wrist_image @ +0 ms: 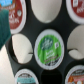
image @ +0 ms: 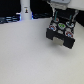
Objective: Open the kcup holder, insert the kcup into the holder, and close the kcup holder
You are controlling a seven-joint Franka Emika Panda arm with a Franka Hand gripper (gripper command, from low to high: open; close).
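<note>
In the exterior view the black kcup holder [image: 61, 36] stands at the exterior view's right. Its upper drawer is pulled out, showing rows of round pod slots. My gripper [image: 61, 15] hangs just above that tray, and its fingers are too blurred to read. Close up in the wrist view, the kcup [wrist_image: 49, 48] with its green top sits in a middle slot of the black tray [wrist_image: 31, 30]. Empty white slots [wrist_image: 22, 48] lie beside it. A teal fingertip shows at the left edge of the wrist view.
Pods with reddish-and-white lids [wrist_image: 12, 12] fill other slots. A tall white bottle-shaped object [image: 25, 9] stands at the back of the white table [image: 25, 55], in front of dark equipment [image: 9, 19].
</note>
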